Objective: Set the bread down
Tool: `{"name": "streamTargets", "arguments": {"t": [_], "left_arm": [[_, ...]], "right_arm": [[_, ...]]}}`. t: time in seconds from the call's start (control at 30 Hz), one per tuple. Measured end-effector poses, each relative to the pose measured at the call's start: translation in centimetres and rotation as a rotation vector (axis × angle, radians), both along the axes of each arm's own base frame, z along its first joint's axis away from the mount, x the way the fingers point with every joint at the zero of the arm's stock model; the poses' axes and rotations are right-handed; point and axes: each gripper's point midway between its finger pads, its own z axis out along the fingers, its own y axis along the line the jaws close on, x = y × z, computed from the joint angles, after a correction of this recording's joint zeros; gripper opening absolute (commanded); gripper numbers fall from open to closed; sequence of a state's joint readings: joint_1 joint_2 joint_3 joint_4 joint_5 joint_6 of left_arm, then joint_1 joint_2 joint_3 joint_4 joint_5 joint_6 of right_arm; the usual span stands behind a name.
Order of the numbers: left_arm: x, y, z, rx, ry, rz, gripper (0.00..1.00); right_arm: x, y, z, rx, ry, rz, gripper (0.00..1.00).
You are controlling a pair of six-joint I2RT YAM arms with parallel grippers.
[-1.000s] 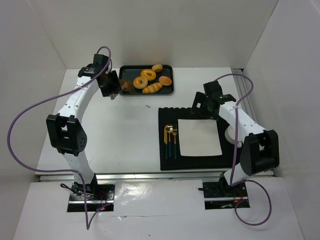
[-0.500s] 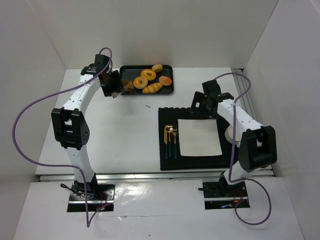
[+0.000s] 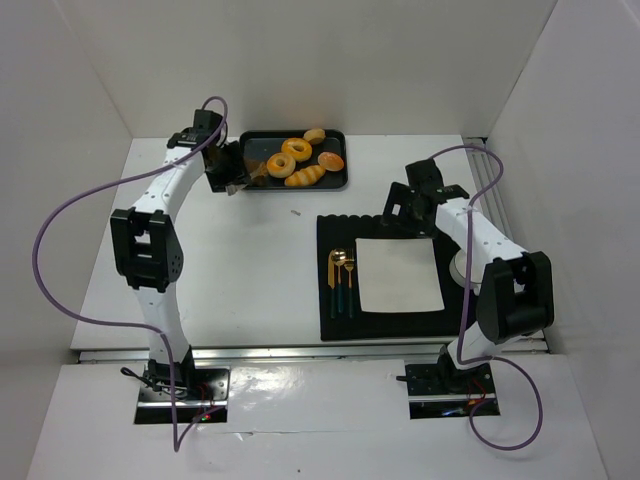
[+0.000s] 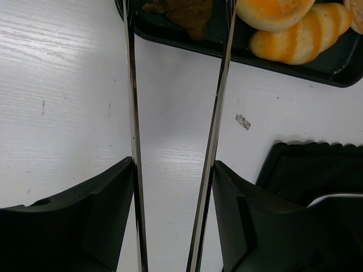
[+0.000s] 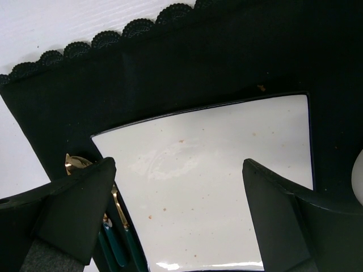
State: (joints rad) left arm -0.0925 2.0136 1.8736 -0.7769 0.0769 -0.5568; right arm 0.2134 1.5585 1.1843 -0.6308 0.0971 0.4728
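Left gripper (image 3: 238,180) is at the left end of the black tray (image 4: 317,71), long thin jaws parted, and the bread (image 4: 187,12) lies in that end of the tray between them, a gap showing on each side. Right gripper (image 5: 177,170) hangs well right of the tray over a white plate (image 5: 238,136), jaws wide and empty.

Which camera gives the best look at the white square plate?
The top external view: the whole plate shows, lying on the black mat. The right wrist sees only part, close up; the left wrist just a sliver.
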Motion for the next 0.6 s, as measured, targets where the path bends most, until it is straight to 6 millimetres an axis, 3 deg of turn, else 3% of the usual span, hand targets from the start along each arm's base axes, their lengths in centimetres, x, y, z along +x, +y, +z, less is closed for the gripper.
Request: {"name": "streamTargets", "arguments": {"t": [0.17,0.33,0.5,0.6], "left_arm": [[0.5,0.0,-0.8,0.000,0.012,0.000,0.58],[1.0,-0.1,-0.8,-0.001,0.007,-0.001,0.37],[1.1,-0.4,0.0,-0.005,-0.009,-0.008,0.33],[0.9,-0.7,1.8,-0.006,-0.046,-0.025,0.30]], "right_arm": [[-0.2,-0.1,-0.4,-0.002,0.009,-0.001,1.00],[-0.5,-0.1,-0.8,-0.004,0.020,-0.001,1.00],[-0.5,-0.1,-0.8,-0.004,0.021,-0.001,1.00],[-0.5,-0.2,-0.5,-0.007,0.019,-0.003,1.00]]}}
